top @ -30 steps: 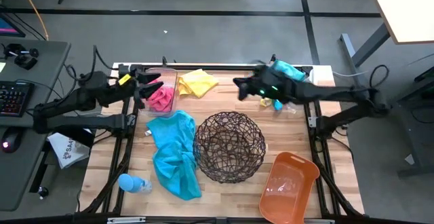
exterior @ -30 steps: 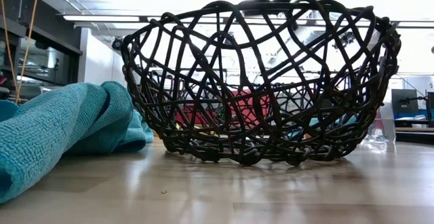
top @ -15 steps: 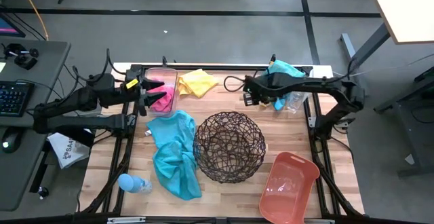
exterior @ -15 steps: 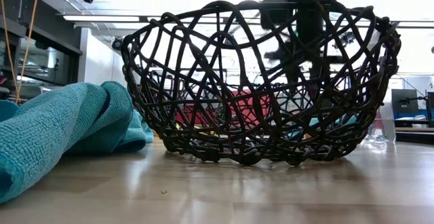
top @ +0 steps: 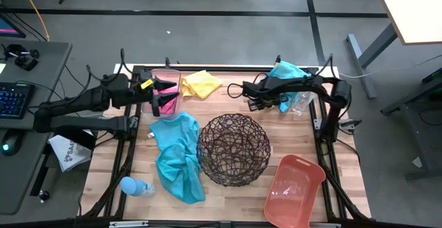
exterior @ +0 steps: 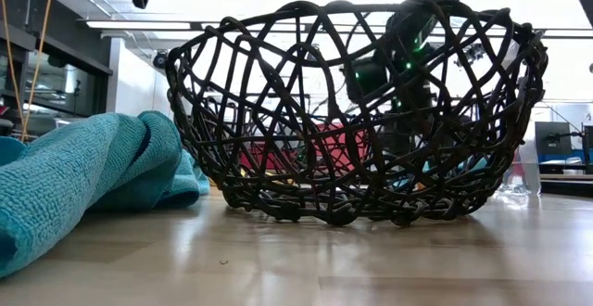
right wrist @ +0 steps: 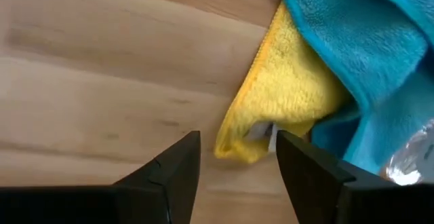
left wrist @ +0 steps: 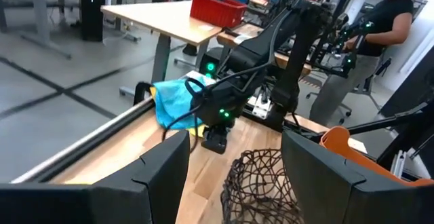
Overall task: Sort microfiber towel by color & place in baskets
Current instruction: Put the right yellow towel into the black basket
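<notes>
Two released pairs of jaws over a wooden table (top: 228, 193); grey floor (top: 228, 34) around.

Honestly not much to read here. Only lettering I can spot is on a white bag (top: 65, 152) on the floor left of the bench (top: 228, 100), starts with "SA", rest is cut off.
</notes>
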Robot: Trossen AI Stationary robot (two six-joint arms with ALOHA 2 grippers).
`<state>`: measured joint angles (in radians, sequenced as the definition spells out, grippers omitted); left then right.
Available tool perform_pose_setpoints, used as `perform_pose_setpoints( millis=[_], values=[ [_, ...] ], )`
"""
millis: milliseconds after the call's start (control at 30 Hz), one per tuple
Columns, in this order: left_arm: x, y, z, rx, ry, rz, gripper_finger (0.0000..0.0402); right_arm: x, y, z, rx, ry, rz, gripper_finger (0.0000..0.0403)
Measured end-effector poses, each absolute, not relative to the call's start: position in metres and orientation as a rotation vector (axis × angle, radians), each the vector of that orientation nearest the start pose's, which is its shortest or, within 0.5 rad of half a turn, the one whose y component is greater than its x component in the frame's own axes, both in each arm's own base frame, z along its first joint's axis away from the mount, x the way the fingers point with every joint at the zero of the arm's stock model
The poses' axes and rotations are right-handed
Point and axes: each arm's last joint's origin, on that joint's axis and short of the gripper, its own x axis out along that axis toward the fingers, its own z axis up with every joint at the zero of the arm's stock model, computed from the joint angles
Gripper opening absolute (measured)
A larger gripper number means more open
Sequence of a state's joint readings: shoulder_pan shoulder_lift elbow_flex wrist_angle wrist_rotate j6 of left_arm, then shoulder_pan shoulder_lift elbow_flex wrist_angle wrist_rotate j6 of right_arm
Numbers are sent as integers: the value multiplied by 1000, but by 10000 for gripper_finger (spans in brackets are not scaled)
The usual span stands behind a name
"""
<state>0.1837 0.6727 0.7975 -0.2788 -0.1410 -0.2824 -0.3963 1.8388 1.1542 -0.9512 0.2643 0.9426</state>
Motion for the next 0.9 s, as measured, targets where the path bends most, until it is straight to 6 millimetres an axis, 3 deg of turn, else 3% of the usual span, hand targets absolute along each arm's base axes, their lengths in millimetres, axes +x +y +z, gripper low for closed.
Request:
perform_pose_setpoints(
  millis=[267, 367, 467, 567, 633, 733, 900],
  values=[
    [153, 33, 337, -330, 144, 357, 223, 288, -131, 138, 699, 1361, -1214, 160],
    [155, 33, 343, -353, 74, 347, 223, 290, -130, 138, 665, 1371, -1173, 106],
    [154, 33, 357, -349, -67, 322, 223, 291, -126, 141, 612, 1392, -1128, 24],
    [150, 32, 370, -293, -181, 305, 223, 294, -120, 152, 626, 1367, -1055, 15],
    [146, 31, 376, -264, -235, 299, 223, 298, -111, 170, 653, 1327, -968, 7],
    [141, 31, 382, -248, -290, 313, 223, 304, -94, 219, 631, 1170, -829, 6],
    [135, 31, 384, -250, -317, 357, 223, 289, -76, 303, 588, 895, -702, 3]
  ],
)
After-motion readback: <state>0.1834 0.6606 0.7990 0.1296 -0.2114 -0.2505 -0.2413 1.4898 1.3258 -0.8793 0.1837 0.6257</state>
